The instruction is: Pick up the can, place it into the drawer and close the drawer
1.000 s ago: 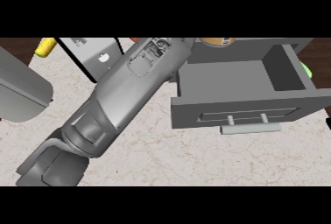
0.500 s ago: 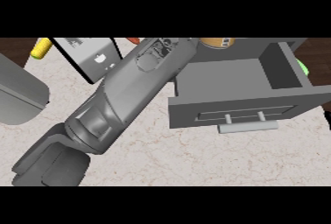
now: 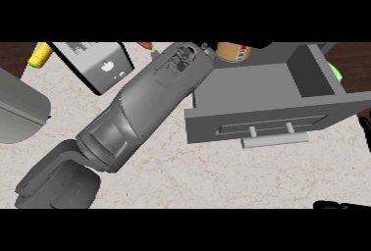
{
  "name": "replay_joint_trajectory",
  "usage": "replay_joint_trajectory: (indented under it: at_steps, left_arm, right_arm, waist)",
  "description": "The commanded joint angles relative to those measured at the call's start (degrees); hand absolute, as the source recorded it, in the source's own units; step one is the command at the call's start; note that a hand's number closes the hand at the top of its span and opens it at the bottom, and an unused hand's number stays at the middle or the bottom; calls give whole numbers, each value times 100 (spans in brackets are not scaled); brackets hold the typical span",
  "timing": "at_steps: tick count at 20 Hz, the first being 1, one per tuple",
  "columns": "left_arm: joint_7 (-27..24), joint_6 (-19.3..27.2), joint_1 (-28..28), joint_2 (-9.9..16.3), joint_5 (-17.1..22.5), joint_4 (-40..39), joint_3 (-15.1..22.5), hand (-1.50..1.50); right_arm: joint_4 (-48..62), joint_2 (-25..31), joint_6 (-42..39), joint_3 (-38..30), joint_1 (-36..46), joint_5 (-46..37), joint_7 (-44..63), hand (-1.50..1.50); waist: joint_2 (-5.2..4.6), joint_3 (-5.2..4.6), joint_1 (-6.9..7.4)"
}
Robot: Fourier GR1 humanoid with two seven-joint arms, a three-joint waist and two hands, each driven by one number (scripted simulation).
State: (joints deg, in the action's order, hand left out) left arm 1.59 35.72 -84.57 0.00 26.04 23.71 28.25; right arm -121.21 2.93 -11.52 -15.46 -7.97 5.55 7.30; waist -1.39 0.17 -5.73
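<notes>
I see the can (image 3: 233,51) at the top centre of the frame, at the back edge of the open drawer (image 3: 268,93). My left forearm (image 3: 145,105) runs diagonally up to it, and I cannot tell what its fingers are doing. A grey box (image 3: 98,63) stands upper left, beside a yellow item (image 3: 39,54). The right hand (image 3: 340,205) barely shows lower right; finger state unclear.

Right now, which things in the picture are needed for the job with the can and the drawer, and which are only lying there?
For the job:
- can, at the open drawer's far edge, partly hidden
- drawer, pulled open
- right hand, only its dark edge showing at the lower right

Just lying about:
- grey box
- yellow item at the far left
- green item behind the drawer
</notes>
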Motion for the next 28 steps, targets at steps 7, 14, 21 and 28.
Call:
replay_joint_trajectory:
  at_steps: [7, 14, 21, 28]
  left_arm:
    - [-378, 225, 282, 0, 183, -247, 572, 150]
    - [-239, 672, 182, 0, 353, -387, 727, -150]
    - [-361, 940, 287, 0, 608, -184, 830, -150]
    - [-690, 994, 478, 0, 945, -100, 708, -150]
  right_arm:
    - [1, 66, 76, 30, 312, -6, 156, -150]
    - [8, 23, 42, 200, 316, -124, 115, -150]
    - [-231, -19, -8, 296, 46, -240, 78, -150]
    - [-359, 467, 24, 173, 353, -1044, -302, -150]
  waist:
    - [-32, 0, -117]
    - [-59, 3, -186]
    - [-31, -1, -236]
    - [-47, -8, -111]
